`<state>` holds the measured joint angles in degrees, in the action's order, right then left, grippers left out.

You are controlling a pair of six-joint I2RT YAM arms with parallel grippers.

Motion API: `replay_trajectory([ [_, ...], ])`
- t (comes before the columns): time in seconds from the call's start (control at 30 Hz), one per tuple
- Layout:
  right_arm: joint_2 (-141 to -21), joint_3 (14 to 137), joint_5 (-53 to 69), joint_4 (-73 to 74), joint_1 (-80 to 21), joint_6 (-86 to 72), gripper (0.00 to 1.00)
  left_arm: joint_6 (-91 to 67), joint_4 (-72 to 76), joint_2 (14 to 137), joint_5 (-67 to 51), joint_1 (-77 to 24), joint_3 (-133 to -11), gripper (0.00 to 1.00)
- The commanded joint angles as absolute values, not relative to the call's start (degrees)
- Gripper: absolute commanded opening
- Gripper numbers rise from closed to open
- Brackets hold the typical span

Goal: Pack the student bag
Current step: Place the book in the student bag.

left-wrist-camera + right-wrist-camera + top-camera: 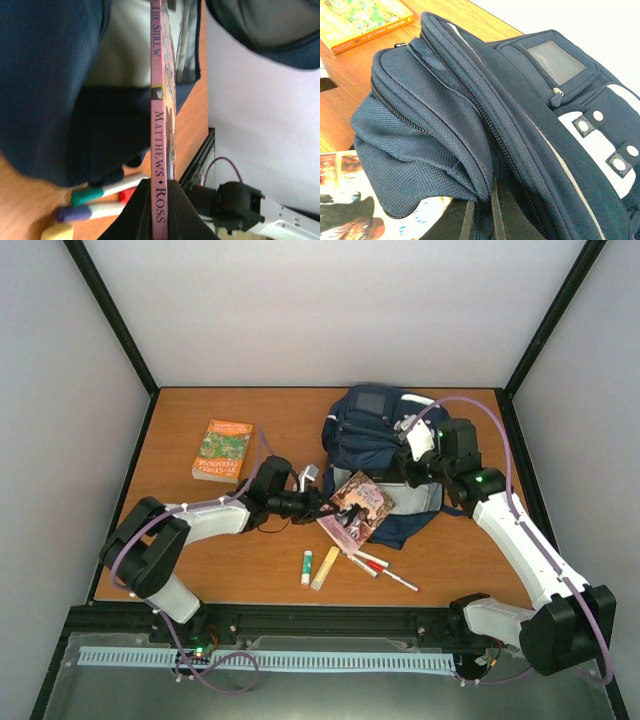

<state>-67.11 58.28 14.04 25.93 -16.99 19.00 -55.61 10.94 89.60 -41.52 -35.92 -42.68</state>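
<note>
Wooden table point(250, 570), walled in white on three sides.

Toward its far edge, right of centre: bag point(370, 440), navy, slumped, zips showing along the upper side, white patch with buckles facing right.

At the bag's right side: right gripper point(412, 468), pinched tight on a fold of the navy fabric beside a zip; in the wrist view, fabric bunched between the claw point(482, 215).

Reaching in from the left edge: left gripper point(322, 502), clamped narrow on the pink book point(358, 508); seen edge-on from the wrist point(159, 125), spine upward, claw point(160, 200) on both covers.

Pink book tilted at the bag's near-left edge, overlapping it from above; contact with the bag impossible to tell.

Near the far-left corner: orange book point(223, 450), flat, well apart from the bag.

Toward the near edge, below the pink book: pens point(385, 572), a yellow stick point(325, 567) and a glue stick point(307, 567), lying close together on the wood.
</note>
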Motion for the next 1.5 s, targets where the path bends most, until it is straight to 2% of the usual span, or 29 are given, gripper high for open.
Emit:
replay_trajectory([
  [0.0, -62.8, 57.4, 20.0, 16.2, -16.6, 17.2, 0.03, -61.9, 28.7, 93.8, -39.3, -37.5, -45.1, 0.01],
  [0.33, -61.5, 55.0, 22.1, 14.8, -16.1, 17.4, 0.03, -68.8, 37.2, 106.3, -38.9, -40.0, -54.4, 0.01],
  [0.7, -60.6, 53.5, 23.1, 14.1, -15.1, 17.5, 0.03, -73.0, 39.8, 110.9, -33.3, -40.1, -58.2, 0.01],
  [1.03, -60.8, 53.0, 24.9, 13.9, -14.4, 17.4, 0.03, -76.6, 32.0, 108.1, -16.3, -40.2, -54.3, 0.01],
  [1.2, -60.9, 52.8, 25.4, 13.8, -14.3, 17.6, 0.03, -74.0, 21.5, 111.6, -15.5, -40.2, -60.6, 0.01],
  [1.47, -60.8, 52.7, 25.3, 13.8, -14.2, 17.9, 0.03, -75.7, 20.5, 116.3, -13.5, -40.2, -64.3, 0.03],
])
